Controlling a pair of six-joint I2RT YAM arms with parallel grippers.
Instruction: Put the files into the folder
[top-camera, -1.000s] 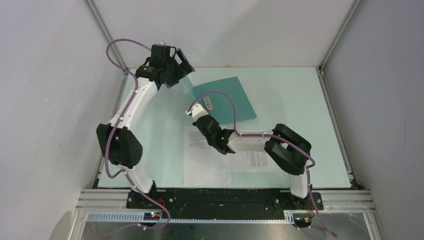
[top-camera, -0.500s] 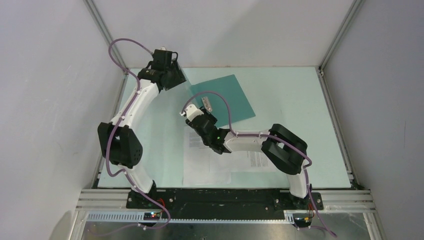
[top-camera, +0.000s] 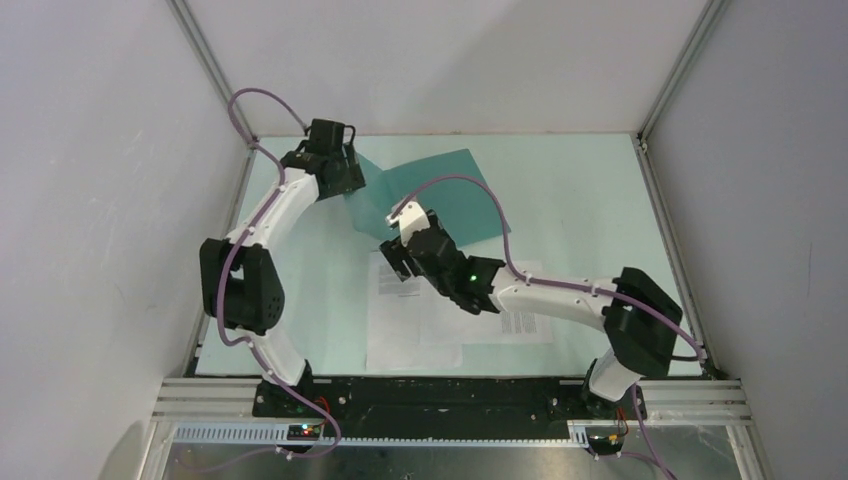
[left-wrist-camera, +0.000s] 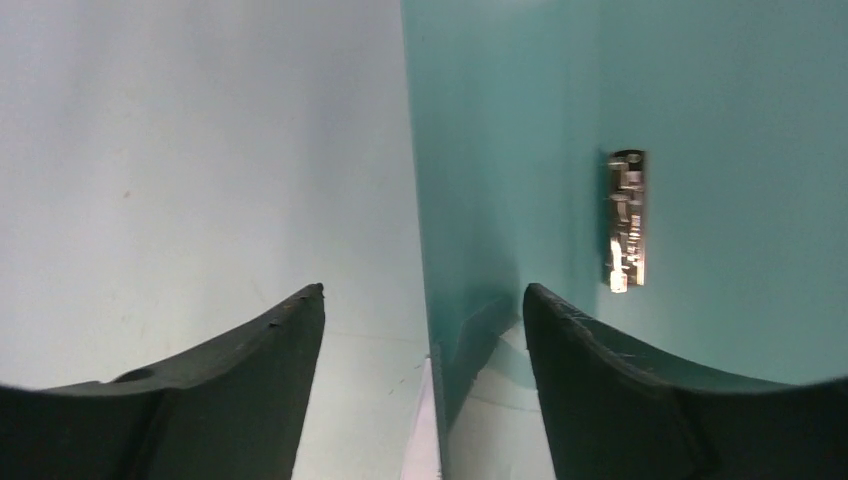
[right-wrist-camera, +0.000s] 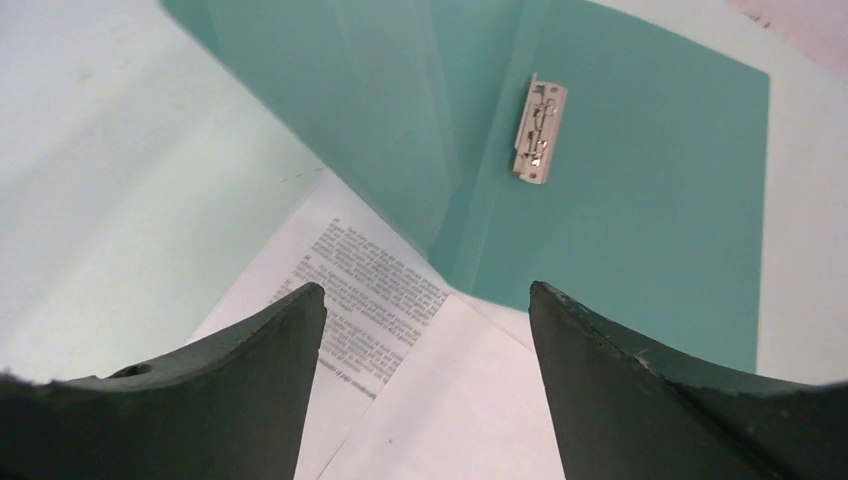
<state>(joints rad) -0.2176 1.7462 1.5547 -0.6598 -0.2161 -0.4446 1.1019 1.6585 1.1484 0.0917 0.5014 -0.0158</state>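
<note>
The teal folder (top-camera: 470, 190) lies open at the back of the table, its metal clip (right-wrist-camera: 538, 128) on the inside. Its translucent cover (top-camera: 365, 202) stands raised on the left. My left gripper (top-camera: 350, 183) is open, and the cover's edge (left-wrist-camera: 432, 300) stands in the gap between its fingers, nearer the right one. Two white files (top-camera: 430, 320) overlap on the table in front of the folder, one showing printed text (right-wrist-camera: 375, 285). My right gripper (top-camera: 396, 258) hovers open over their far corners, with nothing between its fingers.
The pale green table top (top-camera: 590, 210) is fenced by white walls and aluminium posts (top-camera: 668, 80). Purple cables (top-camera: 455, 182) loop over both arms. The right arm's elbow (top-camera: 640, 320) reaches out near the table's right front.
My right gripper has opened and its arm has stretched out, with the elbow swinging right. The left gripper has come down lower over the table, and the raised cover has tipped further left.
</note>
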